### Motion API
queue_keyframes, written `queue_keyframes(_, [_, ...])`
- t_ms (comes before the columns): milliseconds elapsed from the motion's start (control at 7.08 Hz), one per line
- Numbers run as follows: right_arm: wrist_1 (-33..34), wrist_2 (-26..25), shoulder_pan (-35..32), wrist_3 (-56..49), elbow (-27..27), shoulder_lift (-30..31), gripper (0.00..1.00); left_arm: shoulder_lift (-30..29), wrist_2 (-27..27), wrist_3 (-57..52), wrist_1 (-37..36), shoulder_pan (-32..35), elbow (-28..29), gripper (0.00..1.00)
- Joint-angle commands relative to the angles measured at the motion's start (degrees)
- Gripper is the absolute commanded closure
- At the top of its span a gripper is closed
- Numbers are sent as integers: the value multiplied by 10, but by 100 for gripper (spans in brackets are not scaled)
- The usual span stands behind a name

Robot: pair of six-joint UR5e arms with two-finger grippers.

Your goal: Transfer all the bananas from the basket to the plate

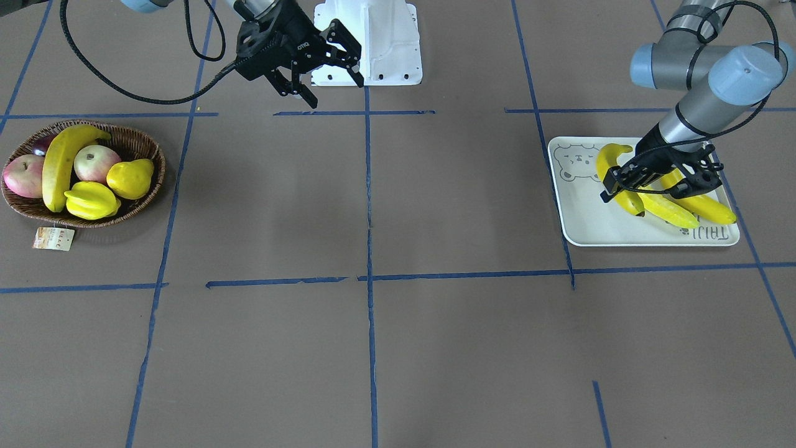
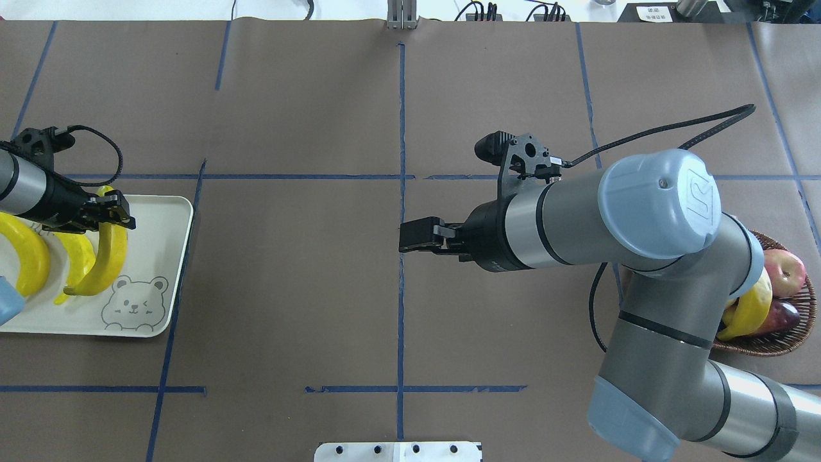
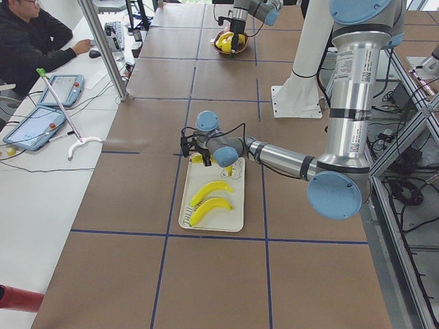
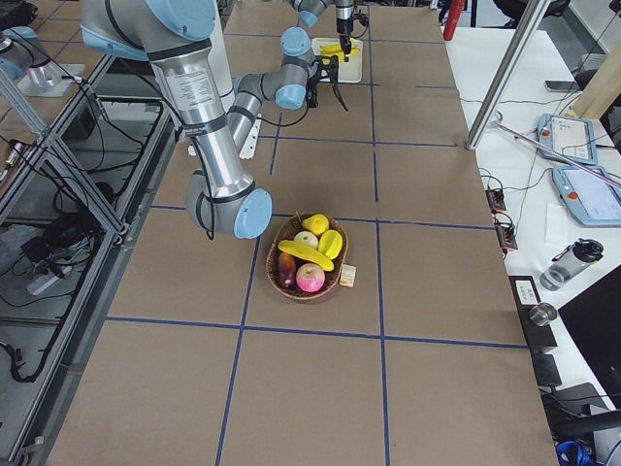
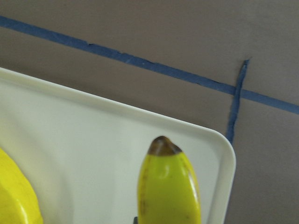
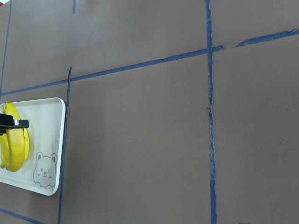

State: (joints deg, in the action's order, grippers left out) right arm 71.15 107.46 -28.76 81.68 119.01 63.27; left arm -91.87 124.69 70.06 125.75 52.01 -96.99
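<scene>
Placement under way at the counter's left end: left hand (image 2: 113, 213) grips the third banana (image 2: 108, 260) along the free bear-side edge of the plate (image 2: 160, 215), clear of two neighbours (image 2: 31, 256), while right hand (image 1: 335, 92) hangs wide and empty, last banana (image 1: 59, 168) waiting in the basket (image 1: 157, 158) at the right end.

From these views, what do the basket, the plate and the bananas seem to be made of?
Basket: woven wicker or rattan, dark brown, matte; the interlaced strands show.
Plate: probably plastic or melamine, pale, smooth, with a printed bear; I cannot be sure.
Bananas: likely plastic imitations; even bright yellow with glossy highlights.
</scene>
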Motion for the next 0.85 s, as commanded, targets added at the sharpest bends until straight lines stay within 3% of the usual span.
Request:
queue_keyframes(0, [0, 0, -3, 1, 0, 0, 0, 12, -33, -3, 5, 0, 14, 21])
queue_keyframes(141, [0, 0, -4, 0, 0, 1, 0, 15, -49, -4, 8, 0, 18, 1])
queue_keyframes(424, [2, 2, -10, 1, 2, 3, 0, 13, -42, -8, 8, 0, 15, 0])
queue_keyframes(706, [5, 14, -34, -1, 40, 69, 0, 12, -11, -6, 2, 9, -17, 0])
